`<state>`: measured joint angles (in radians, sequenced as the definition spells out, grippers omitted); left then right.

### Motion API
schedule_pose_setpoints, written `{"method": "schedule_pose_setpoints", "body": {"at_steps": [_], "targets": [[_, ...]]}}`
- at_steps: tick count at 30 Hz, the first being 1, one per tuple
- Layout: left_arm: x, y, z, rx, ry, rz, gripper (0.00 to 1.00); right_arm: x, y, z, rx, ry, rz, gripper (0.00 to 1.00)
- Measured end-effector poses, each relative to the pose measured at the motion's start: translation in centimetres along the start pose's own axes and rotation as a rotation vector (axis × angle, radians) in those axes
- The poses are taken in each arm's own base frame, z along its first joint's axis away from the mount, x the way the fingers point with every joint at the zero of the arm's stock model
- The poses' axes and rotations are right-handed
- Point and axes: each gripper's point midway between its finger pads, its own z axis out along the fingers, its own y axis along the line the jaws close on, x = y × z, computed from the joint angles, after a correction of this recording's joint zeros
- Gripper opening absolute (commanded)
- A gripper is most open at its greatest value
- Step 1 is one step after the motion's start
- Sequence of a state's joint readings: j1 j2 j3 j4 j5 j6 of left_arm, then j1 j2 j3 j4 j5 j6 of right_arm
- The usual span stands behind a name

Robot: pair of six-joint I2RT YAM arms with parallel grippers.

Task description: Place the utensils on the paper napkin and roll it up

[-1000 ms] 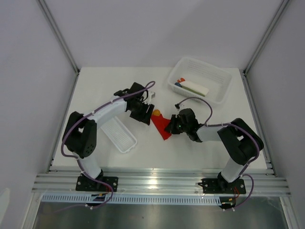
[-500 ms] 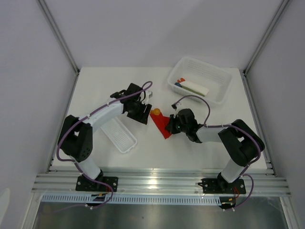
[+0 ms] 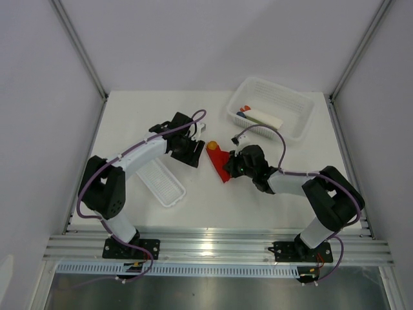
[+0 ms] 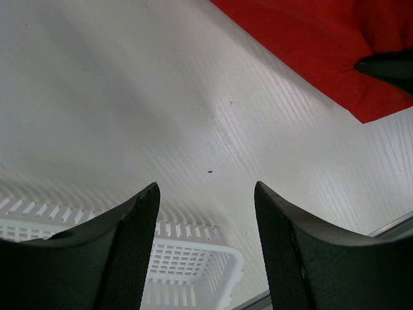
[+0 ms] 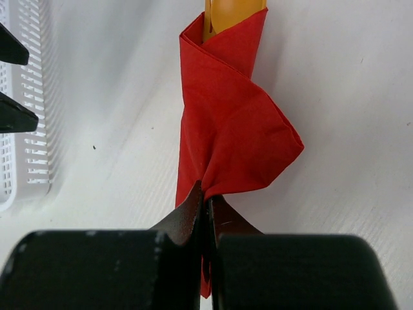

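Observation:
The red paper napkin (image 3: 219,161) lies mid-table, folded into a loose wrap. In the right wrist view the paper napkin (image 5: 232,129) is twisted round the orange utensils (image 5: 226,11), whose ends stick out of its far end. An orange rounded head (image 3: 211,146) shows at the wrap's far tip. My right gripper (image 5: 208,194) is shut on the napkin's near fold; from above, the right gripper (image 3: 231,166) sits at its right edge. My left gripper (image 4: 206,194) hangs open over bare table with nothing between its fingers. From above, the left gripper (image 3: 193,152) is just left of the wrap.
A narrow white tray (image 3: 161,181) lies left of the napkin, under the left arm; the tray (image 4: 187,265) shows between the left fingers. A white mesh basket (image 3: 303,123) holding white, blue and green items stands at the far right. Grey walls close in the table.
The right gripper has dragged the napkin wrap a little away. The left gripper drew back slightly from the orange head, staying open.

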<state>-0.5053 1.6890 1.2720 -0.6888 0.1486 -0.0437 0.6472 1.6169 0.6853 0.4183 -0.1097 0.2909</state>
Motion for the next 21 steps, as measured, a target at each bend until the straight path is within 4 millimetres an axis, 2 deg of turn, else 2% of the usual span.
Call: {"method": "schedule_pose_setpoints", "body": {"at_steps": [9, 13, 15, 17, 21], "targets": [[0.0, 0.0, 0.0, 0.000, 0.000, -0.001, 0.64, -0.9, 0.0, 0.0, 0.013, -0.022, -0.012, 0.00], [-0.2, 0.1, -0.3, 0.000, 0.000, -0.002, 0.65, -2.2, 0.1, -0.3, 0.023, -0.050, -0.026, 0.00], [-0.9, 0.2, -0.8, 0.007, -0.012, -0.001, 0.66, -3.8, 0.6, -0.8, 0.024, -0.086, -0.035, 0.00], [-1.9, 0.3, -1.7, 0.014, -0.032, 0.000, 0.68, -6.2, 1.2, -1.6, 0.019, -0.143, -0.047, 0.00], [-4.8, -0.1, -4.9, 0.061, -0.113, 0.016, 0.73, -11.7, 3.1, -4.0, -0.003, -0.286, -0.073, 0.00]]}}
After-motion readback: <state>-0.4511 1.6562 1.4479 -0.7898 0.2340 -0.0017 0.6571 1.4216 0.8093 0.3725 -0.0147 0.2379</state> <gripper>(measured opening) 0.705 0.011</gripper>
